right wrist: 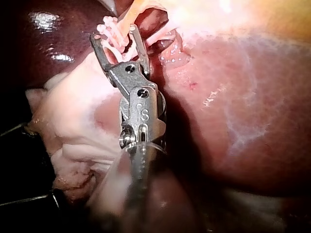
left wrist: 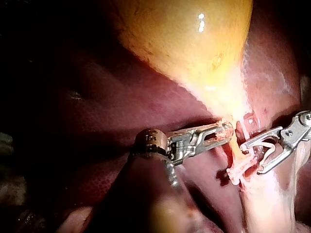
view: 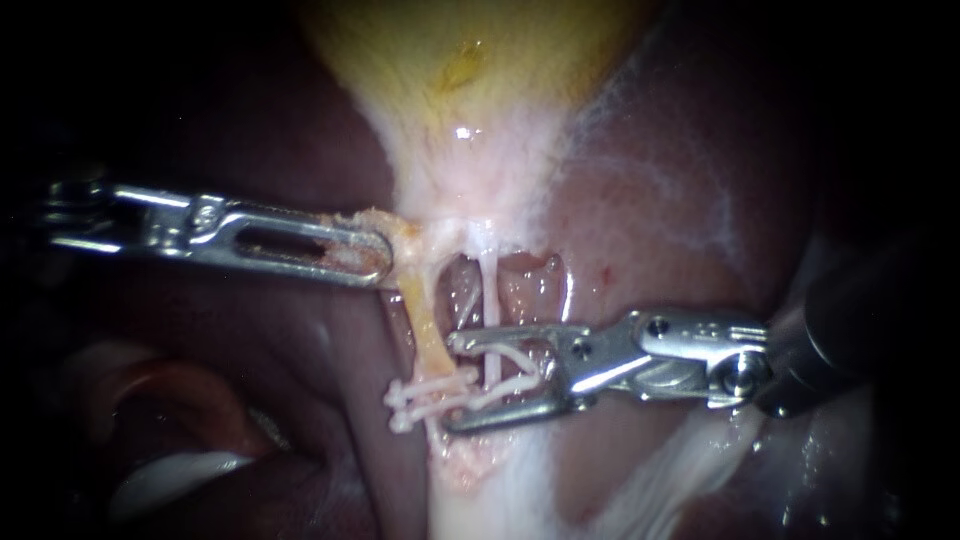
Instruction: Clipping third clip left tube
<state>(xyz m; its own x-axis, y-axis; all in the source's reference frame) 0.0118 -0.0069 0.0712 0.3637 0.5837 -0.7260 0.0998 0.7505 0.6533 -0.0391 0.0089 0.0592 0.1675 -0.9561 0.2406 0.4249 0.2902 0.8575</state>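
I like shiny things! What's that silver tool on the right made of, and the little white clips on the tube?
The right instrument looks like polished metal, probably steel: silvery, with bright glints and small screws. The white clips look like matt plastic: pale, dull, no glints, though I can't be sure.

The gallbladder (view: 470, 60) is lying on the liver (view: 680, 200), narrowing downward into two tubes. The left instrument (view: 385, 255) is gripping the gallbladder's neck from the left. The right instrument (view: 455, 380), a clip (view: 525, 365) between its jaws, is straddling the right tube beside the clips (view: 420, 398) on the left one.
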